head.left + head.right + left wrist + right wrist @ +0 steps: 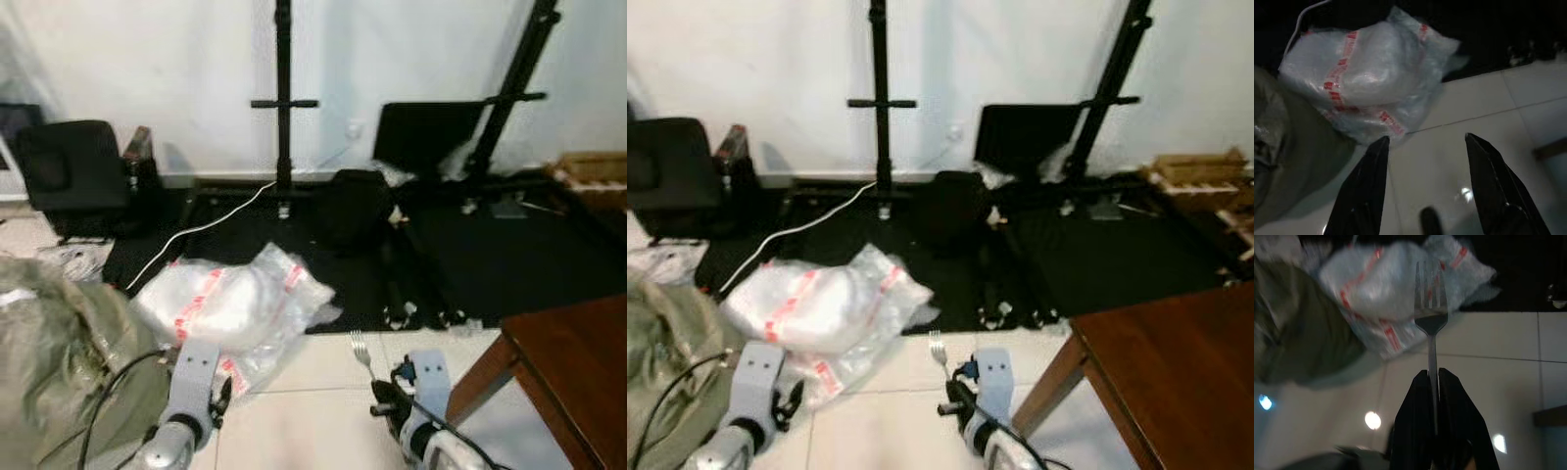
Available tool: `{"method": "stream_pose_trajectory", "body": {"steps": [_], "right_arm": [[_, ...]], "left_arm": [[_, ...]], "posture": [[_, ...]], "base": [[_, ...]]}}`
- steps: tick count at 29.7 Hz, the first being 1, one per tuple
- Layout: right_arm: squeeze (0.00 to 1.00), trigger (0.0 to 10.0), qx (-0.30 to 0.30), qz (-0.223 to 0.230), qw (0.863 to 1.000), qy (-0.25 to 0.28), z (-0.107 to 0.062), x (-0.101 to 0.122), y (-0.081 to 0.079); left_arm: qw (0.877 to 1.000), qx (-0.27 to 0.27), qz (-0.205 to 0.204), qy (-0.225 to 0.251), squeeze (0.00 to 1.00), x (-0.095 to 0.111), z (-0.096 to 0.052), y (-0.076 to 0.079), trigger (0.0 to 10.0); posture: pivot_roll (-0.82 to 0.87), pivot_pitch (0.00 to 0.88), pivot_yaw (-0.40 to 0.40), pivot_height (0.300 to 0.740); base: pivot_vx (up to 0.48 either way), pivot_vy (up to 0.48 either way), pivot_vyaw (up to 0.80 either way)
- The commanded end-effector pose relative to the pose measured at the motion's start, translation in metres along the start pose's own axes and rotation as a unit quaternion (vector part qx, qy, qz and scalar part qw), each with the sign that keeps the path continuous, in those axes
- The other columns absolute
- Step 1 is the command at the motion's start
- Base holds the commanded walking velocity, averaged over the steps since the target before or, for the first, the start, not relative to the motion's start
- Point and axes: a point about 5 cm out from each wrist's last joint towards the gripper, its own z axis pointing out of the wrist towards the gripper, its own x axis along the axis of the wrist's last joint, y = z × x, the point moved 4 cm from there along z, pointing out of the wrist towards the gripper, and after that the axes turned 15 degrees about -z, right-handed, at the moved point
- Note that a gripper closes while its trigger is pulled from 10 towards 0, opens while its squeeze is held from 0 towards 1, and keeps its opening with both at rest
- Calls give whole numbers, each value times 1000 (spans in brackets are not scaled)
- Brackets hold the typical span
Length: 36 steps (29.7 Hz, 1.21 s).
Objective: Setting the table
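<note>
The fork [1431,308] is silver, the table [1176,362] reddish-brown. The plastic bag [235,304] is clear with red stripes; the floor tiles [313,401] are white.

**A cluttered room against a white wall**

A white wall [147,59] spans the top of the frame. Two black stands [283,98] rise before it, one upright at centre, one leaning at upper right. A dark mat [490,255] covers the middle ground; pale glossy floor tiles [304,411] lie below. A black chair [73,166] sits at upper left, a brown wooden tabletop [1176,362] at lower right, a wooden crate [1195,171] at the right edge.
</note>
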Motion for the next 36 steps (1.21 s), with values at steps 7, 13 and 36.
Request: {"method": "stream_pose_trajectory", "body": {"steps": [7,13,36], "right_arm": [[0,10000,4,-4,1000,27,4,10,-4],[0,10000,7,-2,999,49,7,20,-6],[0,10000,32,-9,992,126,11,65,-18]], "left_arm": [[1000,12,9,-16,0,-11,-3,-11,10000],[1000,9,13,-13,0,-10,-2,-12,10000],[1000,3,12,3,0,0,-3,-12,10000]], "posture": [[-56,0,19,740],[-52,0,26,740],[-41,0,37,740]], "base": [[0,0,775],[0,0,775],[0,0,775]]}}
